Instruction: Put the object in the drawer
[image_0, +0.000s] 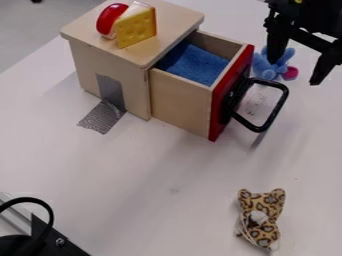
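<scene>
the blue plush toy (266, 72) lies near the spread claw (294, 71), partly behind one finger.

The camera view looks down at a slant from above the white table (100, 170), facing across it toward the wooden cabinet (110, 62), with the grey floor (30, 37) beyond at upper left. It sits near enough for the cabinet and its drawer (180, 102) to take up much of the upper half, seen from above and from one side. Its height seems moderate, though that is hard to judge.
</scene>
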